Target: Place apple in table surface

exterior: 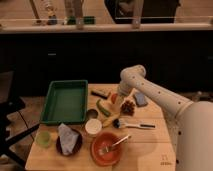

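The apple (114,98) is a small orange-red fruit at the tip of my gripper (118,96), low over the light tan table surface (150,142) near its far middle. I cannot tell whether the apple rests on the wood or is held just above it. My arm reaches in from the right, bends at a white elbow (132,76) and points down and left to the apple. The gripper partly hides the apple's right side.
A dark bumpy lump (128,106) and a blue object (140,98) lie just right of the gripper. A green tray (65,101) fills the left. In front are a green vegetable (103,107), a banana (111,121), a brush (132,125), a white cup (93,127), an orange bowl with fork (106,148), a dark plate (67,141) and a green cup (43,138).
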### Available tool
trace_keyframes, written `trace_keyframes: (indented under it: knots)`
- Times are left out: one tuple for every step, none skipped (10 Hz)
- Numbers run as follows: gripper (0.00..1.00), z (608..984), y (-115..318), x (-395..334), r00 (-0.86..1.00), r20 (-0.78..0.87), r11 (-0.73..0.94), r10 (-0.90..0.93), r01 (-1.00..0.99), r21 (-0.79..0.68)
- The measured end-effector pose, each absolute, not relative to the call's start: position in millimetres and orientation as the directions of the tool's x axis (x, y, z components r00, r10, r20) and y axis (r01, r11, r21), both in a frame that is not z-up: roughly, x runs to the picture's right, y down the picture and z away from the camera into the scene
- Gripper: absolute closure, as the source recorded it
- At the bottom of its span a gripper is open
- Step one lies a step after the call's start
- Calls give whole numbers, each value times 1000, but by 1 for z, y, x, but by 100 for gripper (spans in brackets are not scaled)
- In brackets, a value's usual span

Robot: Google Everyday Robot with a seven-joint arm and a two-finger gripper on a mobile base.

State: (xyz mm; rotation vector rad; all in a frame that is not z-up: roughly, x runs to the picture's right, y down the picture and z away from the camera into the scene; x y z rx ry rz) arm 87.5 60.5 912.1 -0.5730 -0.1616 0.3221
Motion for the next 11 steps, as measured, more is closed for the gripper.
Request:
trace_keyframes:
  knots:
    - [96,914,60,88,937,60,792,343,-255,-554]
    - [96,916,59,87,938,58,793,343,-256,-553]
    - [92,917,59,88,938,52,794,342,-259,-550]
    - [83,918,59,88,939,47,795,341,-261,-547]
    - [76,918,59,88,940,44,796,339,-262,-546]
    - [64,919,59,88,940,42,796,339,-262,-546]
    - [53,919,59,87,940,41,796,338,-262,-546]
    - [45,919,59,87,940,42,795,339,-263,-546]
    - [33,920,59,87,939,42,795,341,-265,-546]
    - [24,920,59,88,937,46,794,347,-267,-546]
    - [20,920,59,88,933,56,794,354,-268,-546]
